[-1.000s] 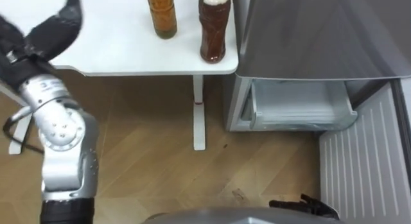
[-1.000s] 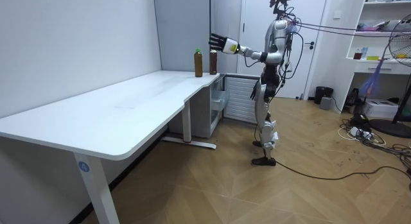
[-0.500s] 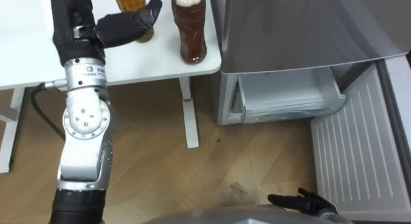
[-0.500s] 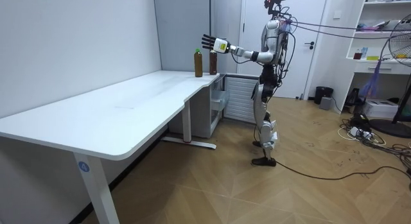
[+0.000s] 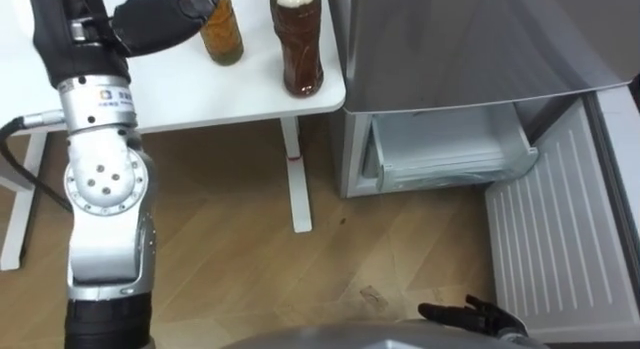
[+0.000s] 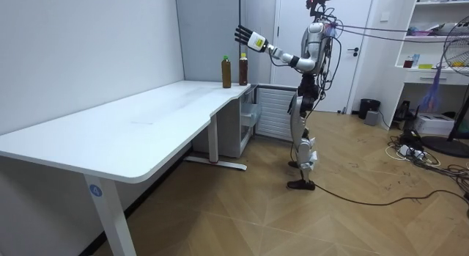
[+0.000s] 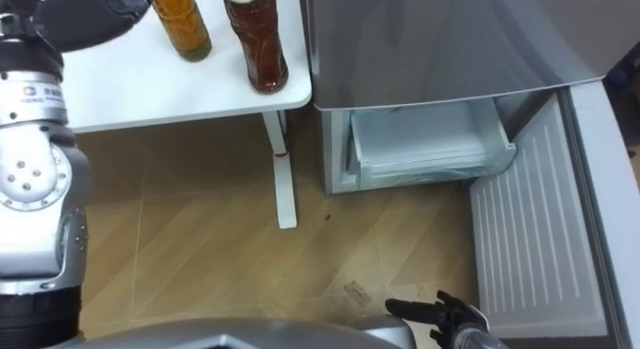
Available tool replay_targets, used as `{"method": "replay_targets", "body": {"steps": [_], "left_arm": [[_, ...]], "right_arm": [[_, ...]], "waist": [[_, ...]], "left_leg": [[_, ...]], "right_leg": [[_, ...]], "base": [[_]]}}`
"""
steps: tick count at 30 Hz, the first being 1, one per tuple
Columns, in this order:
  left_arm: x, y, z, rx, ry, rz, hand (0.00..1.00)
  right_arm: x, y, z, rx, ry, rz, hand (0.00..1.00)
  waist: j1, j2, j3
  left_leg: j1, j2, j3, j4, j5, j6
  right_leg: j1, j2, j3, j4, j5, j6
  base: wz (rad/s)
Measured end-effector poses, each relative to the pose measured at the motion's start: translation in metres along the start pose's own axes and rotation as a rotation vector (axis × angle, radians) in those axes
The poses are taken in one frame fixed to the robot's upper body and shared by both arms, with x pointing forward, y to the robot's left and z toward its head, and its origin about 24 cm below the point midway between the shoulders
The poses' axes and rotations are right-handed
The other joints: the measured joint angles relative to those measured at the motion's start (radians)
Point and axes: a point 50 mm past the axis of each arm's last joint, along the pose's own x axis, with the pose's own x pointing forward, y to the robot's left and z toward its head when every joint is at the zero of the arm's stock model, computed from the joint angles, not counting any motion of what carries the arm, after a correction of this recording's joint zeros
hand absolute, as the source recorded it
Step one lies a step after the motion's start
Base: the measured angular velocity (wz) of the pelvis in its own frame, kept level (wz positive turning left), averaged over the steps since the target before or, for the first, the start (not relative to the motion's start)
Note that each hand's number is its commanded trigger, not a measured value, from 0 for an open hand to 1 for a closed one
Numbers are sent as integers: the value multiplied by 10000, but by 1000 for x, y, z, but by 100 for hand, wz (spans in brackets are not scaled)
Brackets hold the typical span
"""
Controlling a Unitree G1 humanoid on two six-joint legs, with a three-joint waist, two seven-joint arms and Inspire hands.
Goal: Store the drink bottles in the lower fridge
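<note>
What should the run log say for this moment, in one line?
left hand: open, raised by amber bottle | right hand: open, low | cola bottle: on white table, unheld | lower fridge drawer: open

Amber bottle (image 5: 222, 34), dark brown bottle (image 5: 300, 51), white table (image 5: 245, 89), grey fridge (image 5: 470, 39)

Standing upright. My black left hand (image 5: 142, 21) is raised high in front, at about shoulder level in the room view (image 6: 242, 34), fingers straight and spread, holding nothing. Left arm stretched forward and up, clearly bent at the elbow. My silver left forearm (image 5: 100, 184) with its round joint runs up from the lower left into the black wrist section (image 5: 66, 37). My black right hand (image 5: 468, 314) hangs low at my side, fingers loosely extended, empty. Right arm down along the torso.
</note>
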Motion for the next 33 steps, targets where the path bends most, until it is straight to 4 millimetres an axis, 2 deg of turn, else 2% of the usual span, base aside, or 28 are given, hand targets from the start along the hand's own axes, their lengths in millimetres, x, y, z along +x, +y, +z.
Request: {"method": "replay_targets", "body": {"steps": [10, 18, 20, 23, 33], "left_arm": [[0, -3, 4, 245, -67, -458, 0], [-3, -27, 13, -256, -261, -2134, 0], [-5, -32, 12, -499, -188, -2490, 0], [-5, -39, 13, -729, -144, -3041, 0], [-5, -47, 13, -1007, -66, -4041, 0]], "right_arm": [[0, -1, -1, 47, 38, -36, 0], [0, 0, 0, 74, 59, -13, 0], [1, 1, 2, 2, 43, 24, 0], [1, 2, 5, -48, -11, 59, 0], [2, 6, 10, -258, -103, 151, 0]], "waist": [[98, 28, -14], [15, 25, -13], [-172, 19, -9], [-248, 2, 2], [-213, -104, 56]], "left_leg": [[-23, -5, -5, 1, 0, 0], [-54, -4, 3, -4, 0, 0], [-47, -5, -1, -4, 0, 0], [-44, -6, 6, -3, 0, 0], [-39, -6, 32, -9, 0, 0]], "right_leg": [[26, 0, 2, -14, -1, 0], [-3, -1, 1, -14, -2, 1], [8, -3, -16, -14, -1, 1], [-31, -2, 0, -14, -2, 1], [-124, 4, 73, -15, -2, 2]], "base": [[0], [0], [0], [-3], [-2]]}}
